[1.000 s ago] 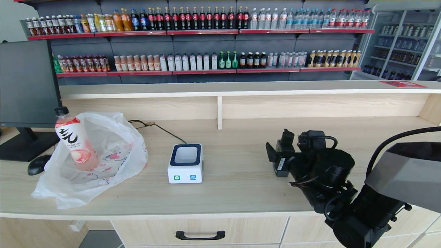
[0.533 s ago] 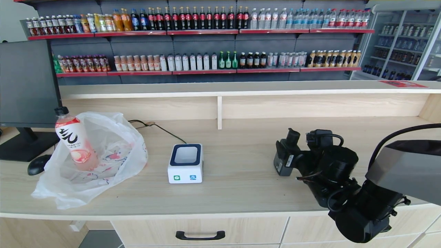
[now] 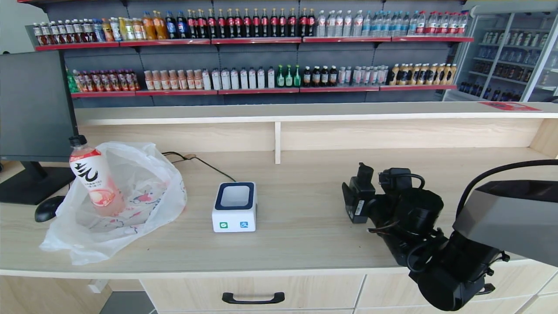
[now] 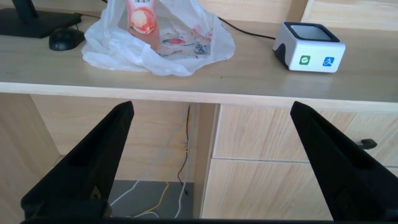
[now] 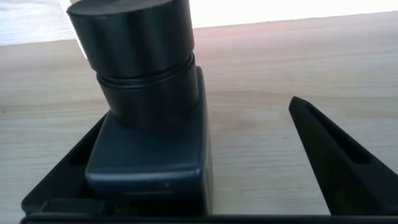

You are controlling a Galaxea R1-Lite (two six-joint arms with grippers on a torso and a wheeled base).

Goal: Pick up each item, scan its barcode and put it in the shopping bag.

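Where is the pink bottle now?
In the head view, the pink plastic drink bottle stands in the white plastic shopping bag on the left of the wooden counter, left of the white box-shaped scanner.

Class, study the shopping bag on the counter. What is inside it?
A pink drink bottle stands nearly upright inside the shopping bag, its black cap above the rim. The bag's crumpled folds hide whether anything else lies at the bottom.
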